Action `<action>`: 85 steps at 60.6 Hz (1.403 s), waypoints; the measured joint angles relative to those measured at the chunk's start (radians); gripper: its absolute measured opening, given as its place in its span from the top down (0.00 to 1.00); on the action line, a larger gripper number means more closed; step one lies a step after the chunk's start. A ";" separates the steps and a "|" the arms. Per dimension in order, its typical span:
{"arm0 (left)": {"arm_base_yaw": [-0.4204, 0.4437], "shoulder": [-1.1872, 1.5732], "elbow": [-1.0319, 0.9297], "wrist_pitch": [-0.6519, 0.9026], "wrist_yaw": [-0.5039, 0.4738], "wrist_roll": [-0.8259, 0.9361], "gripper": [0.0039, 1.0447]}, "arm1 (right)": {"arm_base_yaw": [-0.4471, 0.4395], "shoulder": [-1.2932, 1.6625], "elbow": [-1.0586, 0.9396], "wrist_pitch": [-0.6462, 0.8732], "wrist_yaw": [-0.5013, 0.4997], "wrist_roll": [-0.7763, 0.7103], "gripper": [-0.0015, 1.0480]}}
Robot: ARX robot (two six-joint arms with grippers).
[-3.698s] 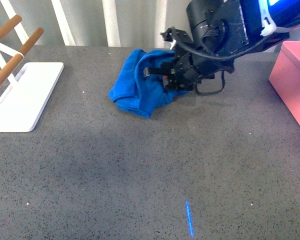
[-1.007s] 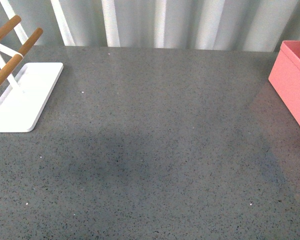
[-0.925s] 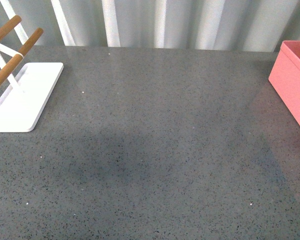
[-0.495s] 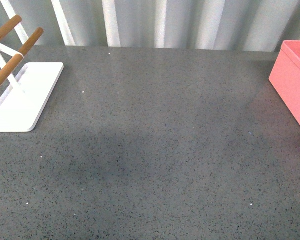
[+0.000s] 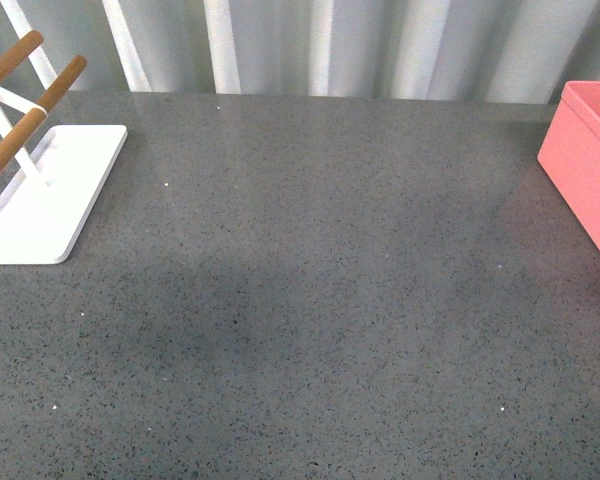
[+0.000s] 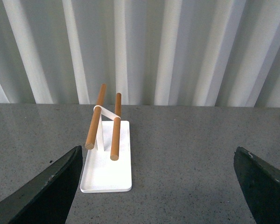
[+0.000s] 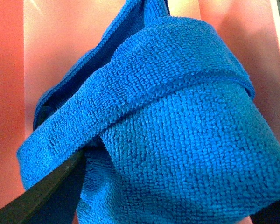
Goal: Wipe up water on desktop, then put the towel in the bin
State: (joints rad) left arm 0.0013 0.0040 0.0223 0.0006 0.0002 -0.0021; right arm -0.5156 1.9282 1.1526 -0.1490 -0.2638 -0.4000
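Note:
The dark grey speckled desktop [image 5: 310, 280] fills the front view; neither arm shows there. The salmon-pink bin [image 5: 592, 160] stands at its right edge. In the right wrist view the blue fuzzy towel [image 7: 168, 126] lies bunched inside the bin [image 7: 9, 93], filling most of the picture. My right gripper [image 7: 163, 205] is open right over the towel, one dark finger [image 7: 46, 191] showing beside it. My left gripper [image 6: 163, 186] is open and empty above the desktop [image 6: 177, 154], its two dark fingers [image 6: 46, 191] at the picture's lower corners.
A white flat-based rack [image 5: 50, 190] with wooden bars [image 5: 20, 120] stands at the desktop's far left; it also shows in the left wrist view [image 6: 107, 158]. A white ribbed wall [image 5: 320, 45] runs behind the desktop.
The right arm and the towel, over the desktop's far middle 3.7 s ago, have left the front view. Over the last second nothing in the front view has moved.

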 joint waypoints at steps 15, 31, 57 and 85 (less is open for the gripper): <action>0.000 0.000 0.000 0.000 0.000 0.000 0.06 | 0.004 -0.024 0.014 -0.014 -0.042 0.040 0.07; 0.000 0.000 0.000 0.000 0.000 0.000 0.06 | 0.031 -0.119 0.046 -0.027 -0.090 0.097 0.07; 0.000 0.000 0.000 0.000 0.000 0.000 0.06 | 0.201 -0.490 -0.138 0.088 -0.230 0.129 0.07; 0.000 0.000 0.000 0.000 -0.001 0.000 0.06 | 0.511 -1.056 -0.773 0.630 0.241 0.331 0.37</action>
State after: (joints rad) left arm 0.0013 0.0040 0.0223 0.0006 -0.0010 -0.0025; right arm -0.0048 0.8722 0.3794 0.4809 -0.0227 -0.0689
